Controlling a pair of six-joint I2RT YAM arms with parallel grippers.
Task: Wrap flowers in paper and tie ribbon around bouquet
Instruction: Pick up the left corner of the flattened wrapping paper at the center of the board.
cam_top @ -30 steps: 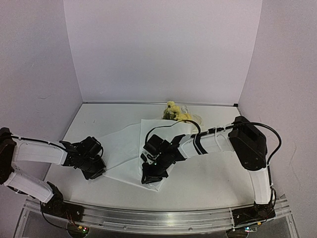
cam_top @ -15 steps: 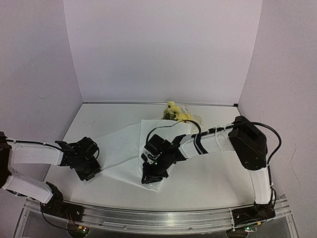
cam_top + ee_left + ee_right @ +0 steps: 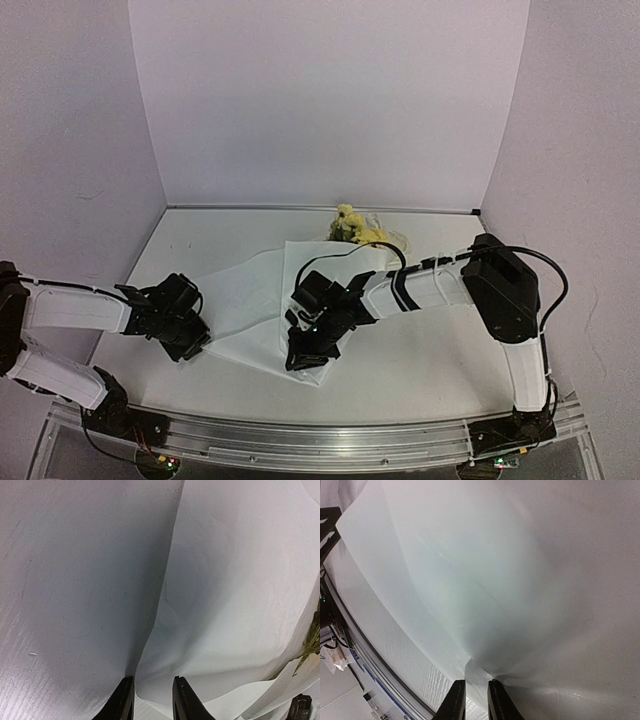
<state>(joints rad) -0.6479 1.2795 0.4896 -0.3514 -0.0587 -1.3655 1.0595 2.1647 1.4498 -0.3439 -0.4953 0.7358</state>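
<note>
While I am pinching a puckered tuck of the paper (image 3: 250, 295) at its near edge with the right gripper (image 3: 475, 692), fingers pressed close on it, I am holding the left gripper (image 3: 152, 697) low at the sheet's left edge. Its fingers are parted a little, with the edge lying in the gap, unclamped. I am worrying about that edge: it is thin and flat on the table (image 3: 430, 350), so closing could catch nothing or only crumple it. I am also watching for a tear if the two arms pull apart. The flowers (image 3: 350, 228) are lying at the sheet's far end, blossoms poking out beyond it, and any drag on the paper could slide them free. I cannot make out the ribbon.
</note>
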